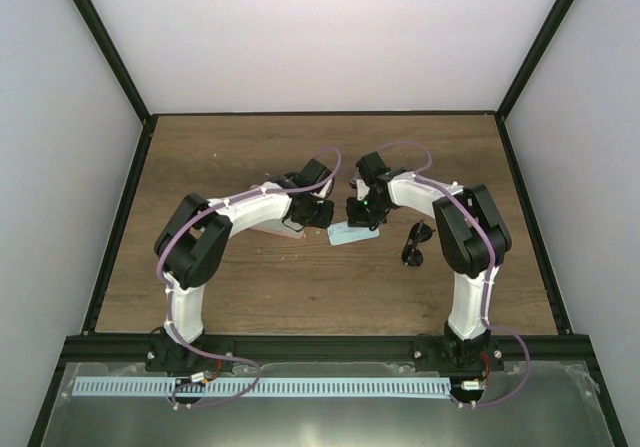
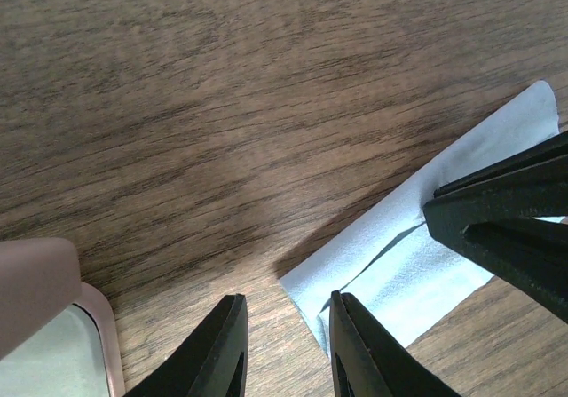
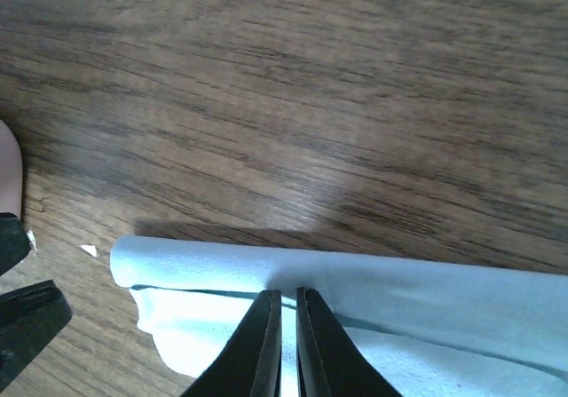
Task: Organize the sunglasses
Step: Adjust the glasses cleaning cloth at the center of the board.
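Two-armed reach to the middle of the wooden table, with both wrists bent inward and nearly meeting. Closed down with the right gripper on a fold of the light blue cloth, with only a sliver of gap left between the fingers. Pinched at the crease, with the fabric rolled into a soft ridge along its far edge and casting a shadow on the wood. Held apart with the left gripper, with a plain gap of bare wood between its fingers (the near corner of the cloth lies against the inner side of one finger, not clamped). Flanked just to the left of that gripper by the pink case, with a pale inner surface showing beside its rim. Found to the right of the cloth: the sunglasses, down on the table near the right arm's elbow, apart from both grippers and from the cloth. Too small in the overhead view to tell whether folded or spread.
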Controlling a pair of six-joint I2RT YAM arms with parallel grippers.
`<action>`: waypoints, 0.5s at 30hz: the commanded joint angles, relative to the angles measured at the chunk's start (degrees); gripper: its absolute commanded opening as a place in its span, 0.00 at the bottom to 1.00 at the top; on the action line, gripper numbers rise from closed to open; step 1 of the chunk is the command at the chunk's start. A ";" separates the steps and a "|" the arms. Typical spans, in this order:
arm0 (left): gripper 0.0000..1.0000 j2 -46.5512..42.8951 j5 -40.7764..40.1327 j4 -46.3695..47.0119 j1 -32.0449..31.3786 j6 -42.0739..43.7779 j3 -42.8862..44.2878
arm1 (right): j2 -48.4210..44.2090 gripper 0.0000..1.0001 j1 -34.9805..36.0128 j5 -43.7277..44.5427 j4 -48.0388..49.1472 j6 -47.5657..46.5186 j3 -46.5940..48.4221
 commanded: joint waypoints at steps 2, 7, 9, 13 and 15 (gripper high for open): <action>0.29 -1.50 0.61 -0.03 0.05 -0.08 -1.21 | -1.37 0.08 0.87 -0.83 -0.53 1.18 0.07; 0.29 -1.60 1.31 0.63 0.06 -0.52 -1.80 | -2.88 0.08 1.02 -0.98 -0.61 1.67 -1.82; 0.29 -1.55 1.52 0.81 0.08 -0.62 -1.94 | -3.51 0.08 0.97 -1.02 -0.57 1.84 -2.46; 0.29 -1.84 1.71 1.22 0.10 -0.96 -2.15 | -4.46 0.08 1.09 -1.13 -0.85 2.02 -3.03; 0.29 -2.00 1.77 1.27 0.07 -1.03 -2.22 | -4.97 0.08 1.18 -1.19 -0.98 2.18 -3.35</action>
